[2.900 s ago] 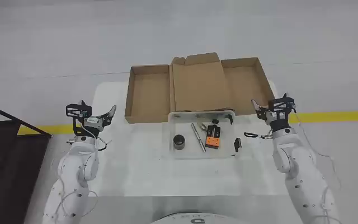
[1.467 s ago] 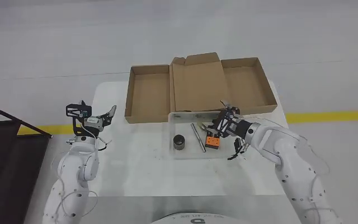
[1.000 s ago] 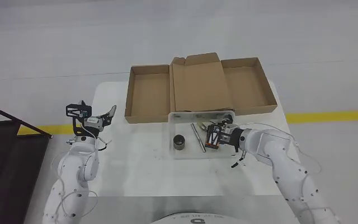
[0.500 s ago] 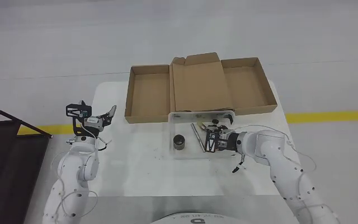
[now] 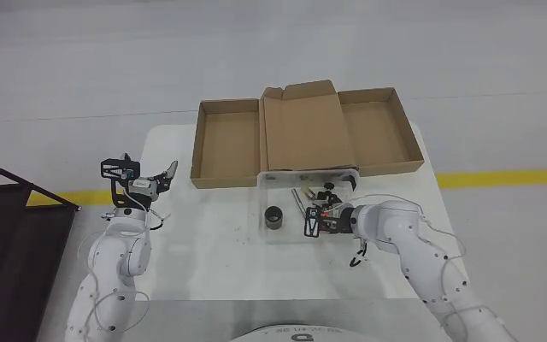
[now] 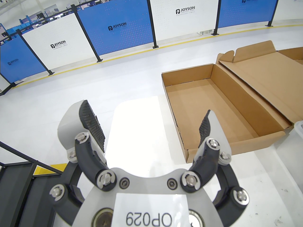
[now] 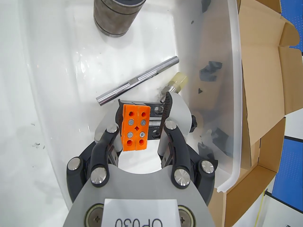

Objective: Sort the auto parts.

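We see one white table (image 5: 214,256), pale floor (image 5: 256,51), blue-and-white fence panels (image 6: 118,31). Two cardboard boxes (image 5: 226,145); one clear plastic bin (image 7: 233,95) holding one grey cylinder (image 7: 120,8), one steel rod (image 7: 137,81), one orange block (image 7: 135,128) between right gripper (image 7: 143,102) fingers; left gripper (image 6: 146,108) fingers spread.

White table (image 5: 214,256) stands on a pale grey floor (image 5: 256,51), with a yellow floor line (image 5: 491,178) coming out from both its sides. A black rack (image 5: 24,239) sits just beside the table's left. Blue and white fence panels (image 6: 123,29) on black posts stand well behind.
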Robot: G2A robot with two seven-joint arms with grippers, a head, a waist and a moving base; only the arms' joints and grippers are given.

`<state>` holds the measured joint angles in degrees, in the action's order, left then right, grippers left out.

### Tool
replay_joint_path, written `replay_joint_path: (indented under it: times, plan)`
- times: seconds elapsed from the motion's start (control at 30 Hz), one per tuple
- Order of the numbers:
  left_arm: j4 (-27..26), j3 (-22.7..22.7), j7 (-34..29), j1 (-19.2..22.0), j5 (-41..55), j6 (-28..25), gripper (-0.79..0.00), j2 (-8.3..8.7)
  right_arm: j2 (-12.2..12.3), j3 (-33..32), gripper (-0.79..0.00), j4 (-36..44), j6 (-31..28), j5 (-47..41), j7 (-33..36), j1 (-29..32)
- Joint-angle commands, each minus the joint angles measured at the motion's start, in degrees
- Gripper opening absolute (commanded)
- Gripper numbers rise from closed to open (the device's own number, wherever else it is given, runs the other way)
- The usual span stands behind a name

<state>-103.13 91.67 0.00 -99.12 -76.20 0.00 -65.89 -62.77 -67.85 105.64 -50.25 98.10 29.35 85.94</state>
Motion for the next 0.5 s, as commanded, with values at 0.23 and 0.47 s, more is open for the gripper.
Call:
replay_joint_path:
  times: [0.23,0.47]
  plan:
    - [0.0,0.0,0.0,0.0,0.0,0.0,0.0,0.0,0.4,0.0,-0.471,0.8,0.3,1.4,1.3,0.5]
    - [0.0,0.0,0.0,0.0,0.0,0.0,0.0,0.0,0.3,1.9,-0.563,-0.4,0.5,2.2,3.5,-0.7]
